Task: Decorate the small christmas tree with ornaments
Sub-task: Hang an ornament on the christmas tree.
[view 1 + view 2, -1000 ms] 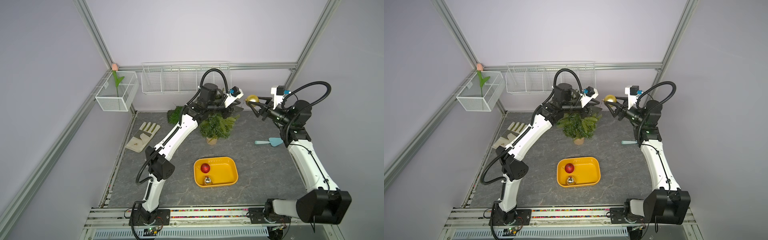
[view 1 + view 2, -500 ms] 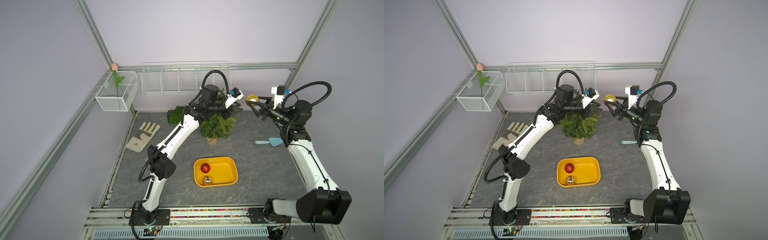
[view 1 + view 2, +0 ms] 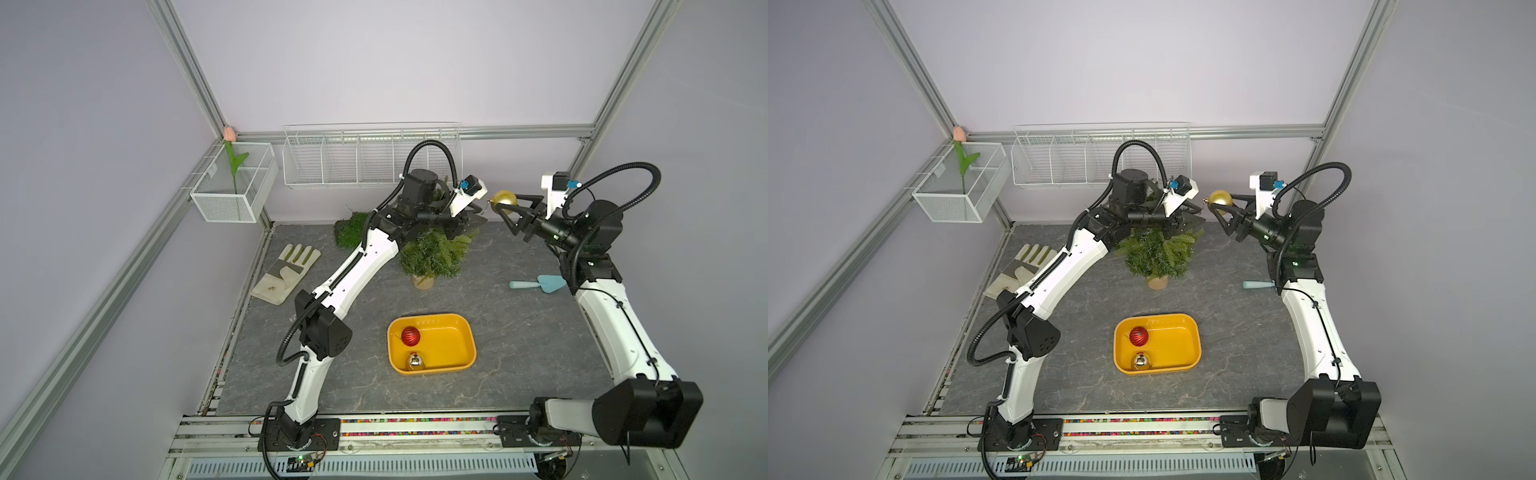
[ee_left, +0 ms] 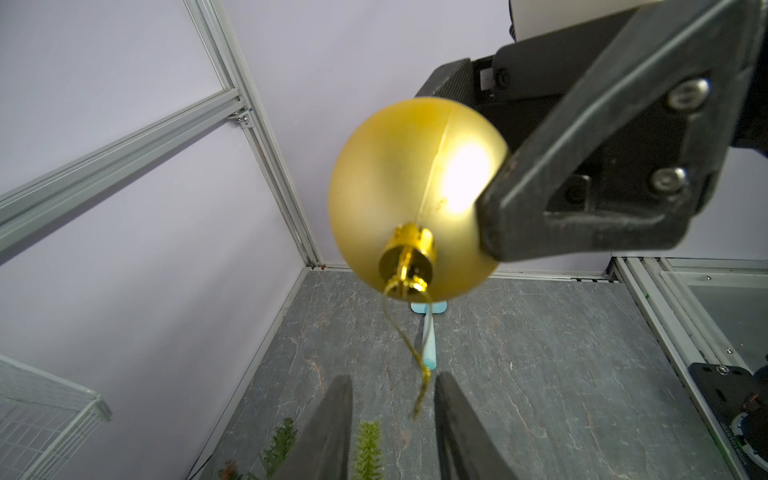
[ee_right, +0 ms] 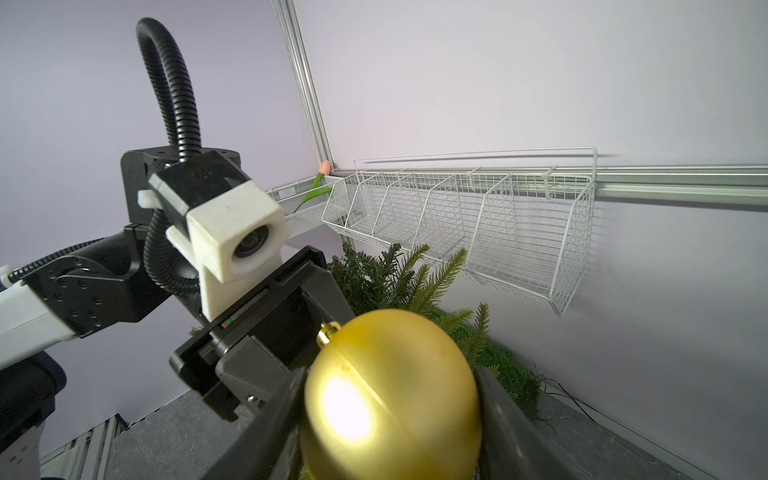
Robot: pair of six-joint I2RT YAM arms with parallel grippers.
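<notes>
In both top views the right claw (image 3: 508,203) grips the gold bauble (image 3: 504,198) in the air, just beside the top of the tree (image 3: 434,253). The bauble's cap points at the left claw (image 3: 478,217), which is stretched out above the tree with its tips just short of the cap. The tree stands upright near the back of the surface (image 3: 519,345). Nearer the front, a yellow tray (image 3: 467,332) holds the red bauble (image 3: 410,336) and the silver bauble (image 3: 415,360), which lie apart from each other.

In the left wrist view the gold bauble fills the middle, with one right-claw finger (image 4: 582,187) pressed against its side. The cap (image 4: 409,257) faces the camera. Its thin loop (image 4: 405,332) hangs into the narrow gap between the left claw's fingers (image 4: 332,428), which stand slightly apart. I cannot tell whether the loop touches either finger.

In the right wrist view the gold bauble sits clamped between the right claw's two fingers. The left claw faces it close by, with tree branches behind.
</notes>
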